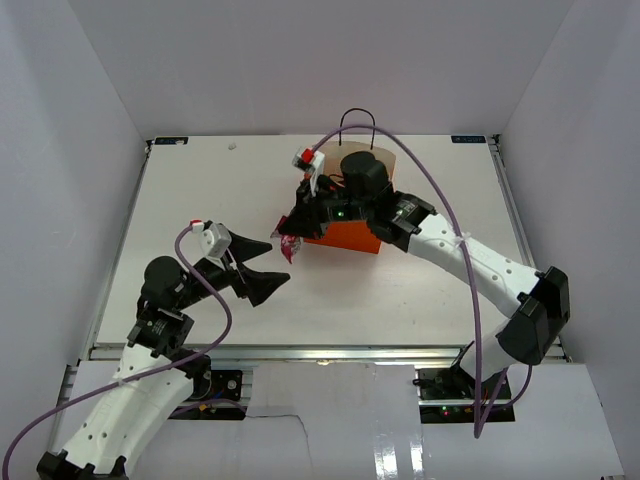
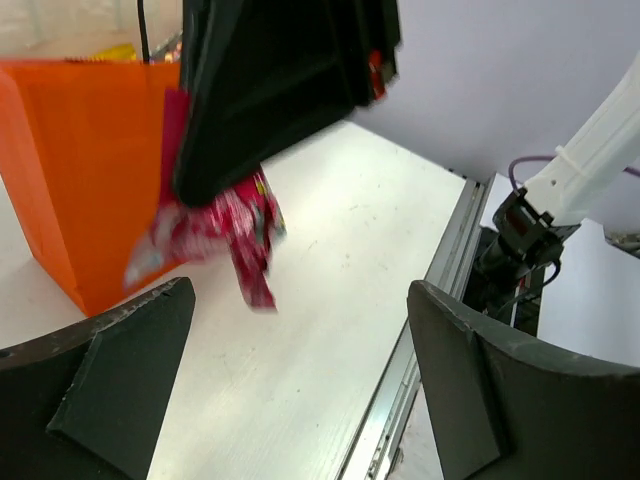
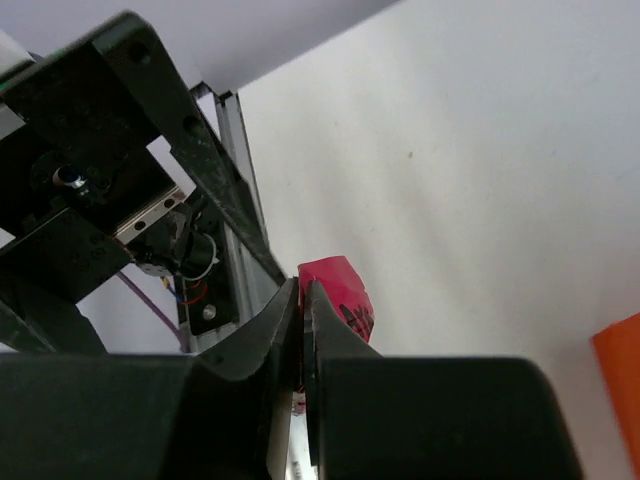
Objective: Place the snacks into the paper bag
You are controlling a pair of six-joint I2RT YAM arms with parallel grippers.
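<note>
The orange paper bag [image 1: 345,236] stands upright at the middle back of the table, with black loop handles [image 1: 357,122]. My right gripper [image 1: 290,238] is shut on a small red snack packet [image 1: 291,251] and holds it above the table, just left of the bag. In the right wrist view the packet [image 3: 342,292] sticks out past the shut gripper [image 3: 301,288]. In the left wrist view the packet [image 2: 218,228] hangs beside the bag [image 2: 80,170]. My left gripper [image 1: 272,268] is open and empty, pointing at the packet from the near left. The crisp packet is not clearly in view.
A metal rail [image 1: 300,350] runs along the table's near edge. White walls close in the table at the left, back and right. My right arm [image 1: 470,255] reaches over from the right, across the front of the bag.
</note>
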